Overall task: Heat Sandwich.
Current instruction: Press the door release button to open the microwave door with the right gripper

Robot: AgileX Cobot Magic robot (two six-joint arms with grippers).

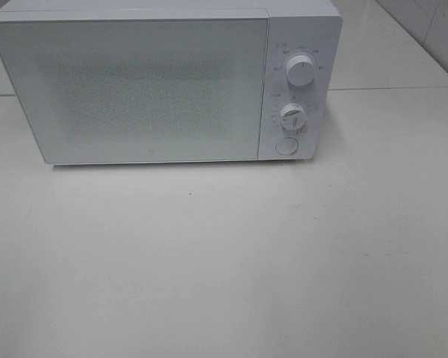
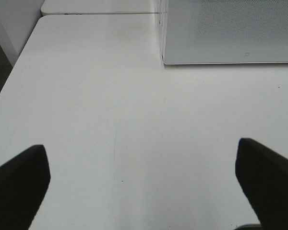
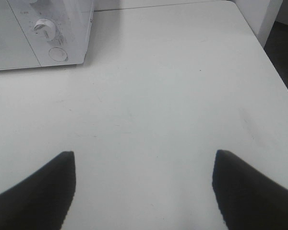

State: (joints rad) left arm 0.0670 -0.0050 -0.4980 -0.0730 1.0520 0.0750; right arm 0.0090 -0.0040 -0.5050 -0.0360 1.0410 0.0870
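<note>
A white microwave (image 1: 164, 82) stands at the back of the white table with its door (image 1: 134, 89) shut. Two knobs (image 1: 299, 70) and a round button (image 1: 286, 145) are on its right panel. The sandwich is out of view, but what looks like the rim of its plate just shows at the bottom right of the left wrist view. My left gripper (image 2: 141, 184) is open and empty over bare table, left of the microwave's front corner (image 2: 230, 33). My right gripper (image 3: 144, 187) is open and empty over bare table, right of the microwave's panel (image 3: 48, 33). Neither arm shows in the exterior high view.
The white table (image 1: 224, 261) stretches in front of the microwave. Its left edge (image 2: 12, 79) and right edge (image 3: 273, 62) show in the wrist views. A second table (image 1: 388, 52) stands behind at the right.
</note>
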